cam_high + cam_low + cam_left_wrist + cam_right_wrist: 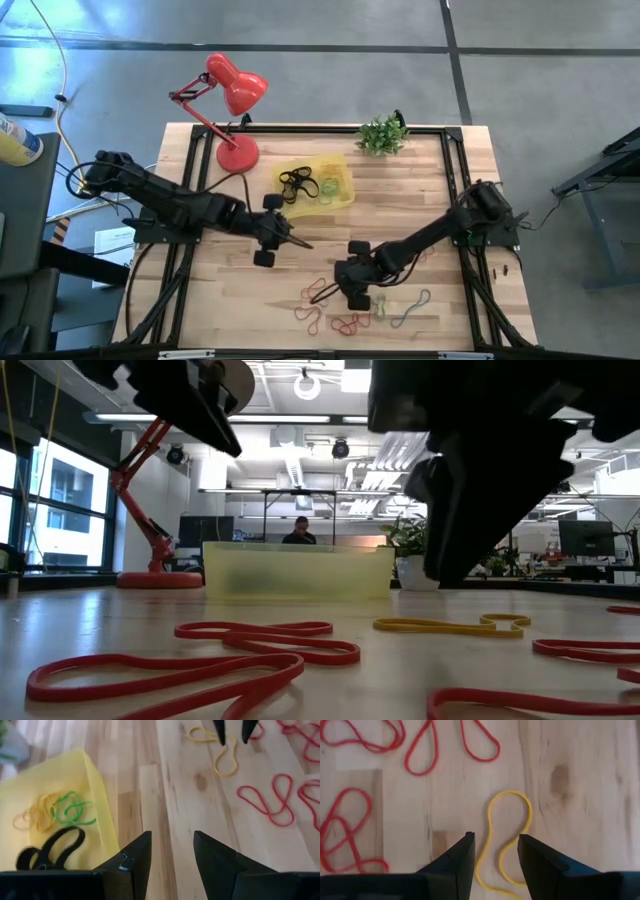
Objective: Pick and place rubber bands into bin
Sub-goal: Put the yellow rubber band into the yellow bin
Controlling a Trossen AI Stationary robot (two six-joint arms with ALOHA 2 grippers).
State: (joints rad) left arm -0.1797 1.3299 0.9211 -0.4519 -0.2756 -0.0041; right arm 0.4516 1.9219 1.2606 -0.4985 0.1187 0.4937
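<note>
Along the near edge of the pale wooden plank worktop (430, 190) lie the loose rubber bands (340, 322), thin floppy loops, mostly red, with a greenish one to the right of them. From the low view the red loops sprawl flat on the wood in the foreground, and a thin yellow elastic loop (450, 625) lies a little farther back.

Just beyond that scatter the right hand (494, 851) hangs low over the worktop, pointing down. Its two dark fingers stand a narrow gap apart with nothing between them, and the yellow loop runs on the wood right under that gap. Whether the fingertips touch the wood I cannot tell.

Farther back and to the left, the left hand (171, 851) hovers near the middle of the worktop, just at the near side of the bin. Its fingers are also parted by a narrow gap and hold nothing.

Beyond it sits the small shallow translucent yellow plastic bin (338, 165), near the far edge. Inside it lie a large black band (50, 846), a green one (75, 811) and a pale tan-orange one (37, 815), all flat on its floor.

Farthest off, a red desk lamp (228, 110) stands at the far left corner and a small green potted plant (382, 134) at the far edge, right of the bin.
</note>
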